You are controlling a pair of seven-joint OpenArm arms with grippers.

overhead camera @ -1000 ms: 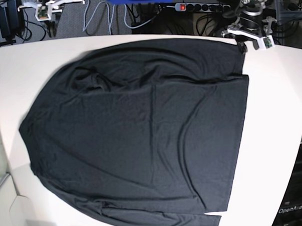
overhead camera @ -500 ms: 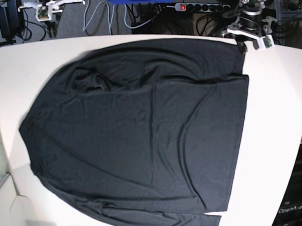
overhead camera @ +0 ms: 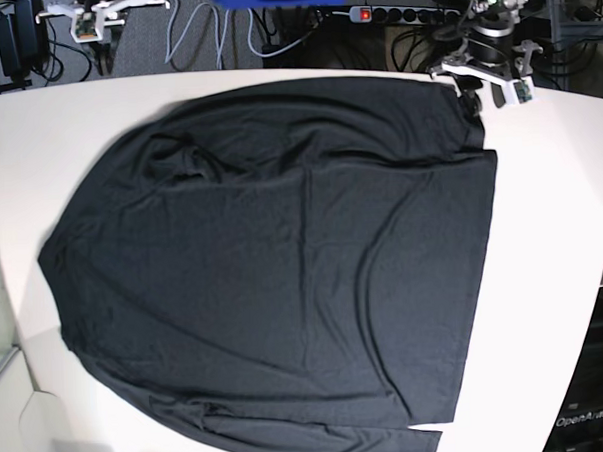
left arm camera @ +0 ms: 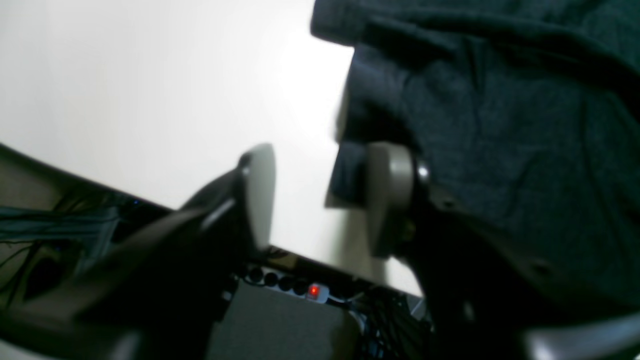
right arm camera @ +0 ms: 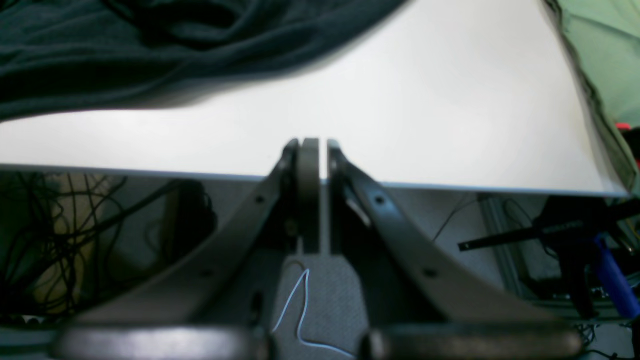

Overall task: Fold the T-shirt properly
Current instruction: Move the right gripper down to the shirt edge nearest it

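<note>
Spread flat across the table (overhead camera: pixel 552 225) from bottom centre to the top of the base view: the T-shirt (overhead camera: pixel 283 257), wrinkled toward the upper left. At upper right, left gripper (overhead camera: pixel 481 82) apart, one pad (left arm camera: pixel 387 195) at the hem corner, nothing pinched yet; best lowered so both layers sit between the pads before closing. Upper left, off the table, right gripper (right arm camera: pixel 317 150) together and empty; no containers anywhere.

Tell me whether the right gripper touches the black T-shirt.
Apart. In the right wrist view, the shut right gripper sits over bare white table, away from the black T-shirt.
</note>
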